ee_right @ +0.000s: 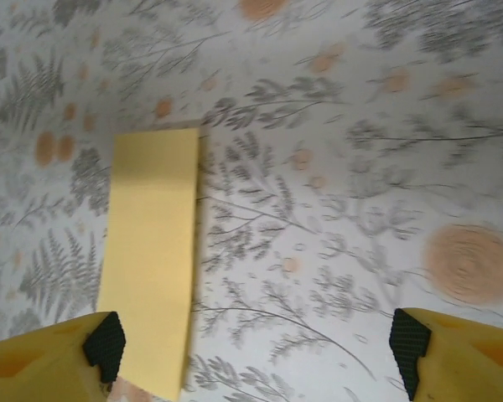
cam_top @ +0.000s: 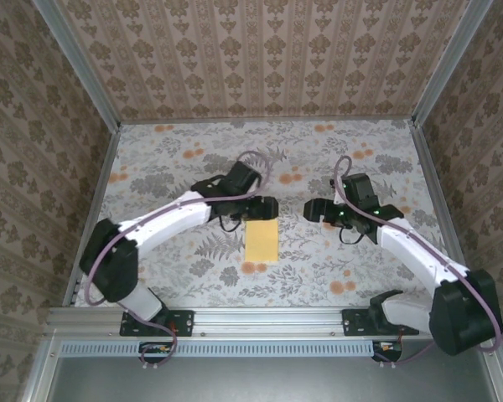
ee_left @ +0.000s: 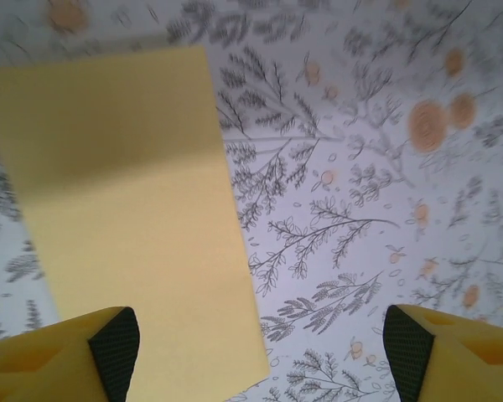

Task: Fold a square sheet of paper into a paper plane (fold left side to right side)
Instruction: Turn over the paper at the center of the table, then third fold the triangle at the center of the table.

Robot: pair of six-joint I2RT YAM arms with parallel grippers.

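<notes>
Just beside the spread left pincer [ee_left: 260, 343] lies the yellow paper [ee_left: 134, 243]; right pincer [ee_right: 256, 343] spread too.

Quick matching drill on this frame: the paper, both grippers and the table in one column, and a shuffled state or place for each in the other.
Things:
1. sheet of paper
2. left gripper
3. right gripper
4. table

States or places:
A. open, over bare table to the right of the paper
B. covered in a grey leaf print with orange blooms
C. lying flat, a yellow rectangle
D. open, partly over the paper

Pairs: 1-C, 2-D, 3-A, 4-B
</notes>
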